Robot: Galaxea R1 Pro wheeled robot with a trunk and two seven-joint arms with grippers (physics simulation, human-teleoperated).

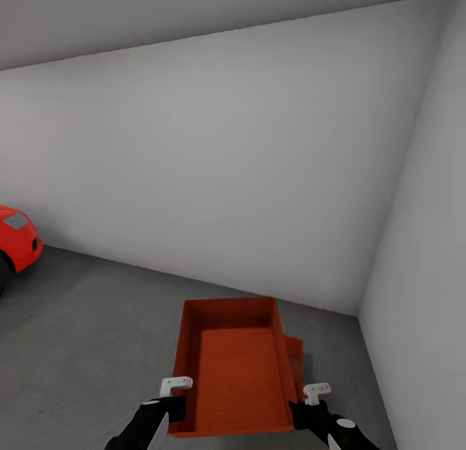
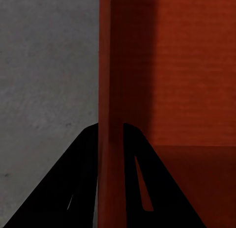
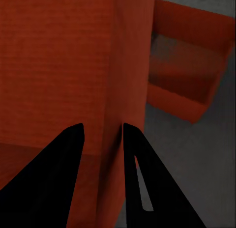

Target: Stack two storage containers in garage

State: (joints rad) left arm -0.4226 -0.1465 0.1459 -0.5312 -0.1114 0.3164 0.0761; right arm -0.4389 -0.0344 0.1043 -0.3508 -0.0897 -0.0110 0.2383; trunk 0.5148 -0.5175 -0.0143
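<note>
The held container (image 1: 236, 366), an open orange-red box with thin walls and a ribbed bottom, sits at the lower centre of the head frame, carried above the dark concrete floor (image 1: 84, 333) in the garage corner. The left gripper (image 1: 169, 405) pinches its left wall near the near corner, one finger on each side of the wall, and the right gripper (image 1: 304, 408) pinches the right wall the same way. The second container (image 1: 294, 353) peeks out at the lower right, lying on the floor beneath and beside the carried one, apparently offset from it. The box looks stiff and light, yet its smooth, thin walls could slip or flex, so gripping opposite walls is the sensible hold. Pale walls (image 1: 226, 165) rise behind, and a red car (image 1: 16, 239) shows at the left edge.
</note>
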